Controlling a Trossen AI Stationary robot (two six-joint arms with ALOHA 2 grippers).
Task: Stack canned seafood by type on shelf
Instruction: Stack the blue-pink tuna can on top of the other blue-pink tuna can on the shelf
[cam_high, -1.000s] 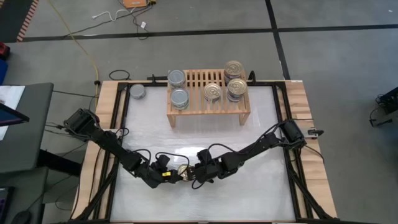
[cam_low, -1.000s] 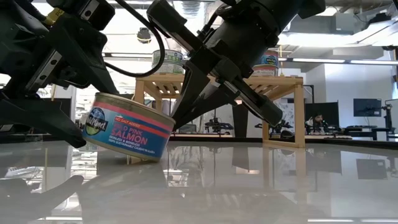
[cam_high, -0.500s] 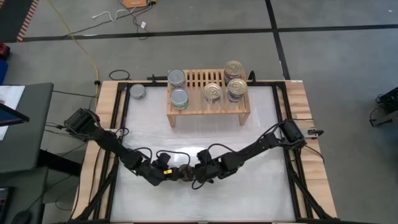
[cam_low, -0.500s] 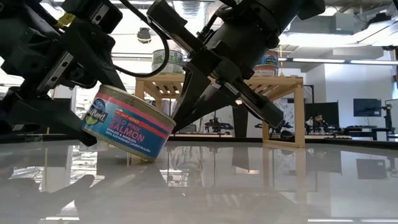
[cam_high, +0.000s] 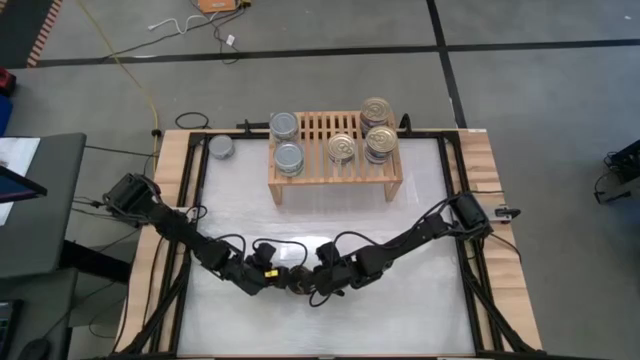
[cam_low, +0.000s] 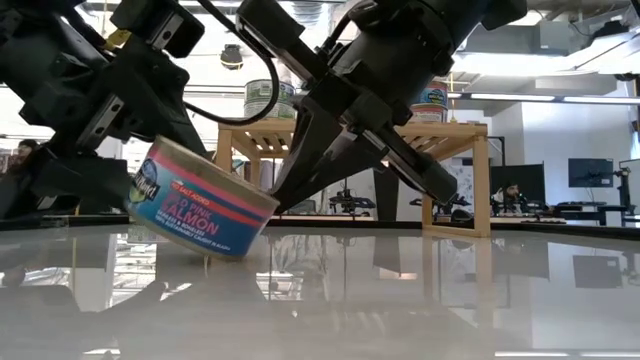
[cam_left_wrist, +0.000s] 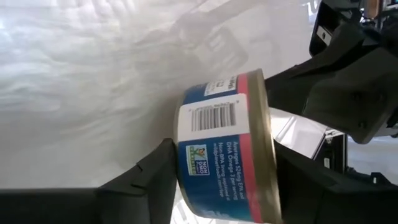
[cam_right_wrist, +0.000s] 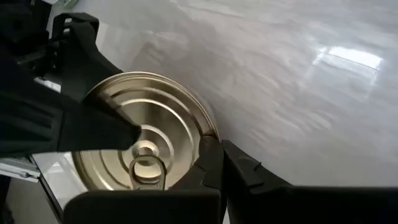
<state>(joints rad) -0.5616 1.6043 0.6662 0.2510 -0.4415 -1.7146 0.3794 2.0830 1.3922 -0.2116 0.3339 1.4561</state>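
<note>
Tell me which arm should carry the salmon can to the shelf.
Left. The left gripper holds the salmon can between its fingers, tilted. The right gripper sits shut beside the can's gold top and grips nothing, so the left arm is probably better placed for the carry to the shelf.

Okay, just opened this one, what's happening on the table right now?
Both arms meet near the table's front middle over one pink salmon can. The left gripper is shut on it, jaws on its top and bottom, and the can is tilted with one edge lifted off the table. The right gripper sits against the can's gold pull-ring top. On the shelf behind, cans already stand in stacks; one silver-topped can sits beside it.
</note>
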